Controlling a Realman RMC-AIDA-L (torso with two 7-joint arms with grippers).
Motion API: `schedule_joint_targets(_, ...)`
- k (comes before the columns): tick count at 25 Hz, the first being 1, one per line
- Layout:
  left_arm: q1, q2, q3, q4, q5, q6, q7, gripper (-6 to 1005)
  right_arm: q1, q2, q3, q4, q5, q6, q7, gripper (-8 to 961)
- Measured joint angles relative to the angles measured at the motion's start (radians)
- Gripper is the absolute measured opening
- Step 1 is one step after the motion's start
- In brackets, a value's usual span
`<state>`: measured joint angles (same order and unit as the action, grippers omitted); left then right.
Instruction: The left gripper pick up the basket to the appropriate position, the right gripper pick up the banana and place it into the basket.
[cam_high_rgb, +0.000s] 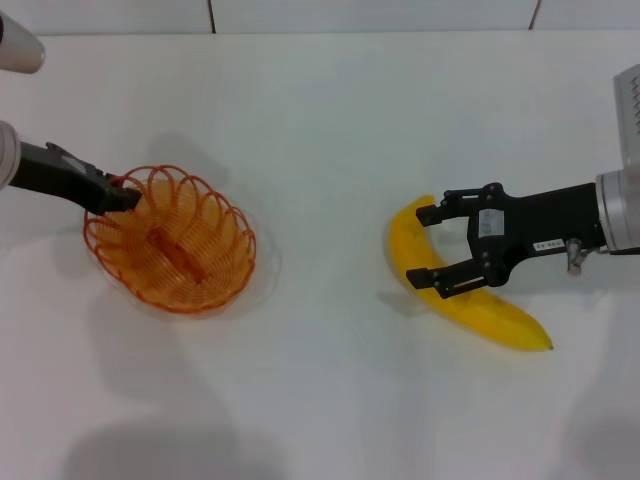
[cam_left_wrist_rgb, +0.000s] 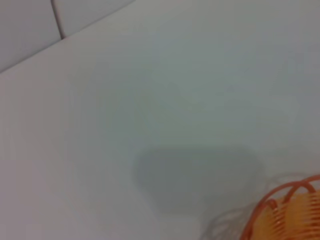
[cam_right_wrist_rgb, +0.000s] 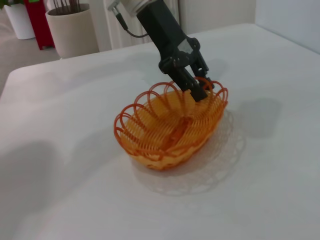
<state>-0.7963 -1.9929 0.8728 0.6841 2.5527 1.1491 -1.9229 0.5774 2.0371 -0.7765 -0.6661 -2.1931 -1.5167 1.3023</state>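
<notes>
We are about to grip the orange wire basket (cam_high_rgb: 172, 240) near the worktop's left edge, the left gripper (cam_high_rgb: 122, 197) fingers closing on its rim to steady it. The right gripper (cam_high_rgb: 437, 250) fingers, open, hover above the curved yellow banana (cam_high_rgb: 462, 290) lying on the worktop's right side, ready for closure.

Two black arms. The left gripper (cam_high_rgb: 128, 198) is a plain black two-fingered claw on a tapering black forearm, with a silver cuff and a thin dark cable by it. The right gripper (cam_high_rgb: 424, 246) – black, angular, two-fingered – has a small white label on its forearm and a white-and-silver wrist.
</notes>
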Motion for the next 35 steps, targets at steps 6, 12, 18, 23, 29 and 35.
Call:
schedule_joint_targets(6, 0.0, -0.001, 0.0, 0.0, 0.004, 0.0, 0.0, 266, 0.0, 0.0, -0.001, 0.0, 0.0, 0.007, 0.0, 893)
schedule_joint_targets(12, 0.001, -0.002, -0.002, 0.027, -0.004, 0.017, -0.003, 121, -0.005, 0.0, -0.001, 0.0, 0.0, 0.007, 0.0, 893)
schedule_joint_targets(18, 0.015, 0.005, -0.01, 0.074, -0.093, 0.116, -0.006, 91, -0.006, 0.0, 0.001, 0.0, 0.0, 0.007, 0.0, 893)
schedule_joint_targets(23, 0.04, 0.006, -0.014, 0.076, -0.191, 0.122, -0.007, 83, -0.005, 0.0, -0.001, 0.0, -0.003, 0.009, 0.0, 893)
schedule_joint_targets(29, 0.093, -0.026, -0.036, 0.071, -0.306, 0.05, 0.001, 71, -0.001, 0.001, -0.002, 0.0, -0.006, 0.009, 0.0, 893)
schedule_joint_targets(35, 0.125, -0.036, -0.038, 0.003, -0.41, -0.057, -0.003, 68, -0.001, 0.002, -0.003, 0.0, -0.008, 0.009, 0.003, 893)
